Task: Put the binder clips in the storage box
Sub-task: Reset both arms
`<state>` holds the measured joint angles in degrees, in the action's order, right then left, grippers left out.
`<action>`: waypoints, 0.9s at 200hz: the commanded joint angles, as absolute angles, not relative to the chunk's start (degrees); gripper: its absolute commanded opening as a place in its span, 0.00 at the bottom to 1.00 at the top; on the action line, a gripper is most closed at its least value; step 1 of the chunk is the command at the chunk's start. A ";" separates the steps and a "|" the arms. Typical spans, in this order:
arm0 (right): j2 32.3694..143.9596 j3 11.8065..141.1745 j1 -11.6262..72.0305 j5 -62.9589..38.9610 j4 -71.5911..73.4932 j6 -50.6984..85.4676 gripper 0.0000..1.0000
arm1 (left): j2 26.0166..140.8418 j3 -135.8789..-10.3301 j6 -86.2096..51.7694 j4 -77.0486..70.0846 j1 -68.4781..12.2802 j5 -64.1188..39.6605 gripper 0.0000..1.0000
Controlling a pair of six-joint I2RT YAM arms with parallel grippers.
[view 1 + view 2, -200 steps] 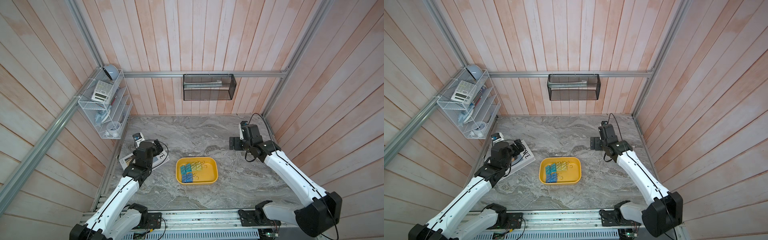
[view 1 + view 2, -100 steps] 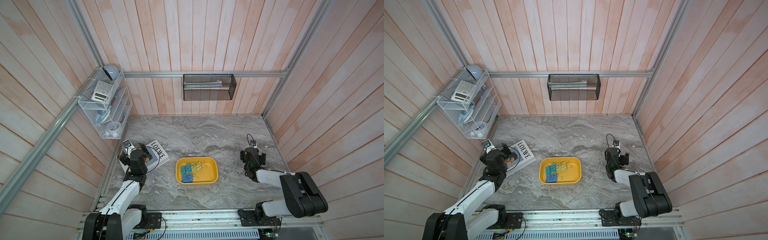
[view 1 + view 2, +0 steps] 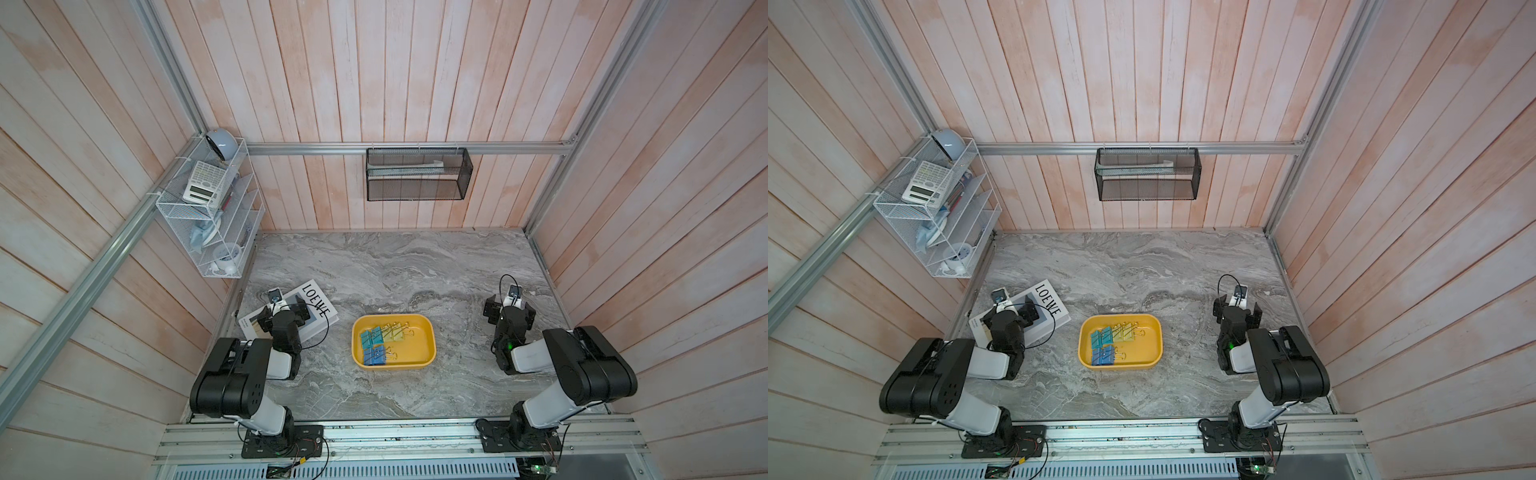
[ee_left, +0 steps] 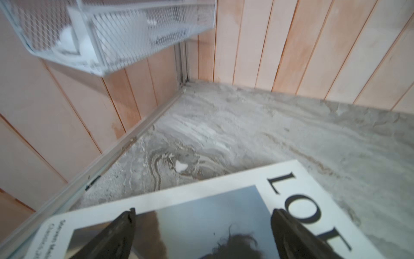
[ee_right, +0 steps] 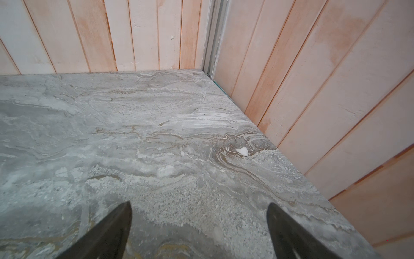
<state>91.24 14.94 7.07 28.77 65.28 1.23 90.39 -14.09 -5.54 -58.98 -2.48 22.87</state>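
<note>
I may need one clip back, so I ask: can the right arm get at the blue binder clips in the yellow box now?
Probably yes. The right pincer is open and empty, nothing stands between it and the storage box, and the blue binder clips lie uncovered inside.

Pale pink wood-plank walls (image 3: 374,83), aluminium frame rails (image 3: 311,148), grey marbled tabletop (image 3: 395,266). White wire rack (image 3: 178,204) on the left wall, black mesh basket (image 3: 415,189) on the back wall.
</note>
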 commanded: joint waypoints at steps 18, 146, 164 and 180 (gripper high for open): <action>90.27 18.26 6.47 26.54 60.85 2.28 0.98 | 89.04 -20.83 -4.54 -53.88 -2.54 21.06 1.00; 90.13 20.57 6.09 26.36 56.43 2.81 0.98 | 89.59 -20.61 -5.88 -55.29 -2.40 24.43 1.00; 90.11 20.57 6.07 26.37 56.43 2.81 0.98 | 89.56 -20.57 -5.86 -55.28 -2.43 24.43 1.00; 90.13 20.57 6.11 26.38 56.43 2.81 0.98 | 89.56 -20.63 -5.87 -55.30 -2.44 24.43 1.00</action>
